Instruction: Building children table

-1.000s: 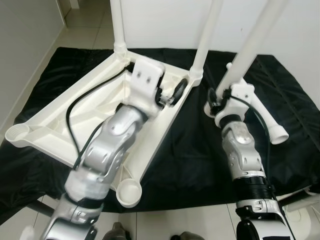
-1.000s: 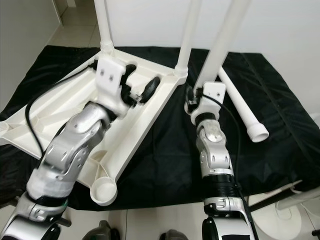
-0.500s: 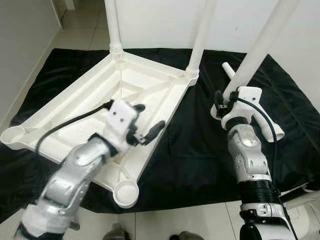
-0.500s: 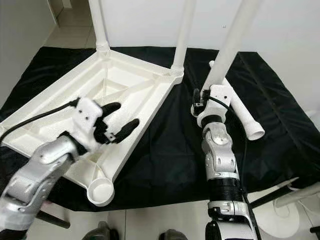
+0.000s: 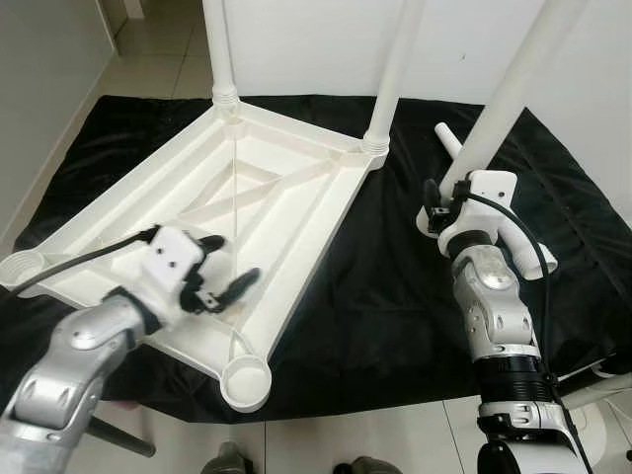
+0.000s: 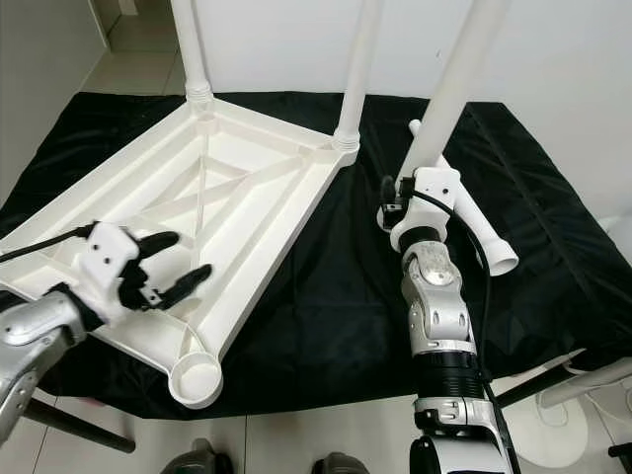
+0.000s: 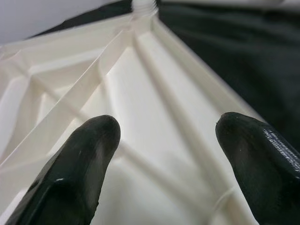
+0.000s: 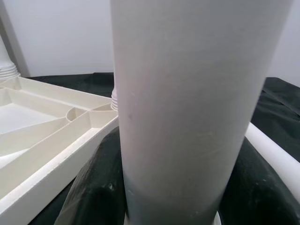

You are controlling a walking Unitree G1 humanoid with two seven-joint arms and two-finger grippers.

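From my head cameras I look down on a white plastic children's table top (image 5: 247, 207) lying upside down on a black sheet (image 5: 375, 286) spread over a raised table, its ribbed underside facing up. Two white round plastic legs (image 5: 219, 49) stand upright in the sockets at its two far corners, the second leg (image 5: 395, 69) at the corner nearer the sheet's middle, while the round socket (image 5: 245, 380) at the near corner, close to the sheet's near edge, is open. My left hand (image 5: 222, 272) hovers over the near part of the table top's underside, its two black fingers spread apart and holding nothing. My right hand (image 5: 441, 197) is toward the right side of the sheet, clamped on a third white plastic leg (image 5: 513, 84) that rises tilted up and away from it. Just beside that hand a fourth white plastic leg (image 6: 474, 222) lies flat on the sheet. In my left wrist camera the two black fingertips (image 7: 84, 159) sit wide apart above the cream ribs of the table top. In my right wrist camera the gripped leg (image 8: 187, 103) stands between my dark fingers (image 8: 93, 187), with the table top's edge (image 8: 51, 145) to one side and the lying leg (image 8: 276, 154) to the other.
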